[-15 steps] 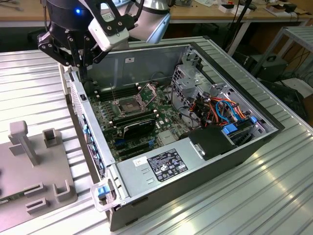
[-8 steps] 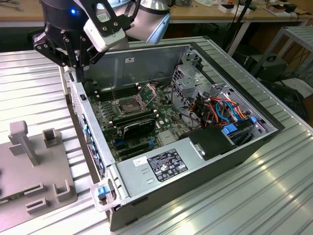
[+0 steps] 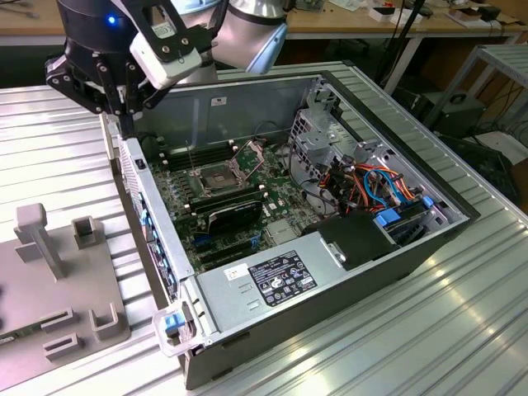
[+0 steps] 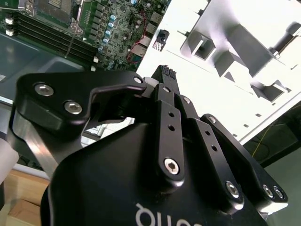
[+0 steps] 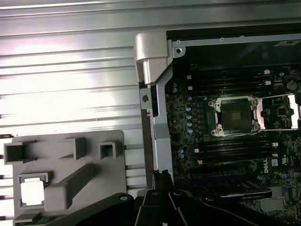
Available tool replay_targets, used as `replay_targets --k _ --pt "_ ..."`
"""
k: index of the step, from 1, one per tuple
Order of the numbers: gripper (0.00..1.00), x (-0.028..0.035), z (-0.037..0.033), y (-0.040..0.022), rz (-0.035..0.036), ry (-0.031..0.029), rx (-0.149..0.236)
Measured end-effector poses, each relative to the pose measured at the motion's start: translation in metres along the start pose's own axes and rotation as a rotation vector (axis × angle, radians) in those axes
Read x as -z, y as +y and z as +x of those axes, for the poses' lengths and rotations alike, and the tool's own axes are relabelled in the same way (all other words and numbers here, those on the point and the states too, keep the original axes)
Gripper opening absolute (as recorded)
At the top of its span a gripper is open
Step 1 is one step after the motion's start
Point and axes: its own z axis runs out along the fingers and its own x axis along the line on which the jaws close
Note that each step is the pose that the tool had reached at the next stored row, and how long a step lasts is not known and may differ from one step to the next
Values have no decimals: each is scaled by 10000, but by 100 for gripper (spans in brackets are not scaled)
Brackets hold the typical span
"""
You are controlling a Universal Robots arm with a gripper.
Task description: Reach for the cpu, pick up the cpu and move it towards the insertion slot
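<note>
The cpu (image 5: 32,192) is a pale square chip lying in a recess of the grey fixture plate (image 5: 70,174) on the table beside the computer case. The insertion slot (image 5: 233,115) is a silver-framed socket with a dark centre on the motherboard; its hinged frame plate (image 3: 247,157) stands raised. The exterior view shows the slot (image 3: 216,178) near the case's back. My gripper (image 5: 162,175) hangs above the case's side wall, between the fixture and the motherboard, its fingers together with nothing between them. It also appears in the second wrist view (image 4: 166,71) and the exterior view (image 3: 124,111).
The open case (image 3: 148,214) lies on a ribbed metal table (image 3: 429,330). Inside are a grey power supply box (image 3: 272,280), a black card (image 3: 235,213), a metal drive cage (image 3: 318,140) and coloured cables (image 3: 371,186). The fixture plate (image 3: 49,272) carries upright blocks.
</note>
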Motion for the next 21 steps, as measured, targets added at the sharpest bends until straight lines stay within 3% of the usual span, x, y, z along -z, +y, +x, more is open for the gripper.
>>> replay_targets --k 4,12,21 --pt "11 3 62 -24 -4 2 -1" --pt "11 13 237 -140 -6 3 -1" --pt "11 21 648 -202 -9 3 0"
